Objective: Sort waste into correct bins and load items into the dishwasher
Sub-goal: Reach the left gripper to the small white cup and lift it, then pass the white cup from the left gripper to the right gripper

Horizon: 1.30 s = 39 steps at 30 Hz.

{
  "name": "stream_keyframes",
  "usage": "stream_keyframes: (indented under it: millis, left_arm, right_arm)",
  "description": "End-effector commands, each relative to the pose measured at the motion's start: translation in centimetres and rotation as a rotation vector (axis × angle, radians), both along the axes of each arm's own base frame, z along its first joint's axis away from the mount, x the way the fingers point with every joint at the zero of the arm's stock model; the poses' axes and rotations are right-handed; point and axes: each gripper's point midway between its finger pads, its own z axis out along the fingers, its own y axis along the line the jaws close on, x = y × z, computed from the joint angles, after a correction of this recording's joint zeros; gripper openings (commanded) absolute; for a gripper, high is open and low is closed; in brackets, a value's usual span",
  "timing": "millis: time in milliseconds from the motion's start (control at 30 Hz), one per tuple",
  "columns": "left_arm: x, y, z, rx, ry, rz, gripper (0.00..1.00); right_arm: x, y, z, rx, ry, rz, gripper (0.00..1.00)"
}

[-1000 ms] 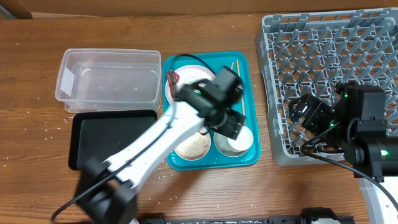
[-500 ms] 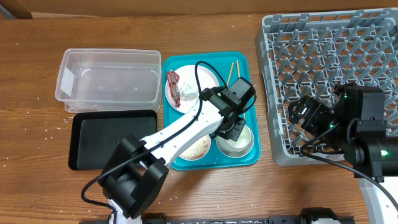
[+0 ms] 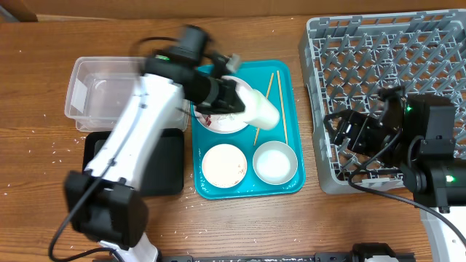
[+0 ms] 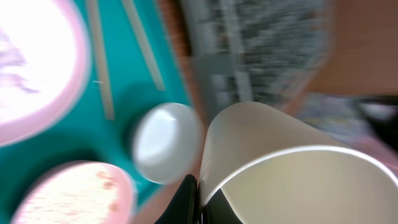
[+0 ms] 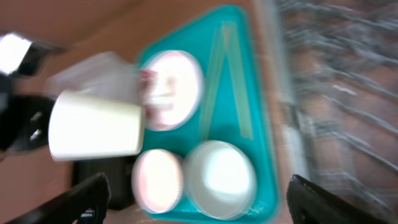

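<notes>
While the left jaws grip it, the cup (image 3: 261, 111) lies sideways.

The counter (image 3: 36, 80) is brown wood grain. The teal tray (image 3: 291, 109) carries a white larger plate (image 3: 222, 124), a white smaller plate (image 3: 224, 164) with tan flecks, a pale bowl (image 3: 275, 163) and light wooden chopsticks (image 3: 282, 116). The cup (image 3: 261, 110) is white. The tub (image 3: 95, 87) is clear, the shallow tray (image 3: 166, 164) black, and the rack (image 3: 364, 51) grey with a grid pattern.
</notes>
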Motion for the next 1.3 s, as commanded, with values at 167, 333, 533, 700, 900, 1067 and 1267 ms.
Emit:
stream_keyframes:
  millis: [167, 333, 533, 700, 900, 1067, 1267]
  left_arm:
    - [-3.6, 1.2, 10.8, -0.659, -0.038, -0.151, 0.04]
    - [-4.6, 1.1, 10.9, -0.663, -0.020, -0.158, 0.04]
    - [-4.8, 0.9, 10.9, -0.662, -0.012, -0.164, 0.04]
    - [-5.2, 0.5, 10.7, -0.654, -0.006, -0.180, 0.04]
    - [-5.3, 0.3, 10.4, -0.634, -0.004, -0.188, 0.04]
    - [-5.3, 0.4, 10.3, -0.629, -0.009, -0.188, 0.56]
    - [-5.2, 0.7, 8.3, -0.514, -0.022, -0.204, 1.00]
  right_arm:
    - [-1.8, 9.3, 7.4, 0.248, -0.296, 0.524, 0.89]
    - [-1.8, 13.3, 8.0, 0.273, -0.353, 0.652, 0.90]
    - [-0.4, 15.4, 7.3, 0.297, -0.338, 0.670, 0.90]
    - [-0.1, 16.1, 7.5, 0.308, -0.355, 0.682, 0.83]
    - [-0.3, 16.3, 8.1, 0.321, -0.379, 0.703, 0.61]
    - [-0.7, 16.1, 7.7, 0.312, -0.366, 0.714, 0.57]
    - [0.4, 11.6, 6.3, 0.184, -0.314, 0.518, 0.54]
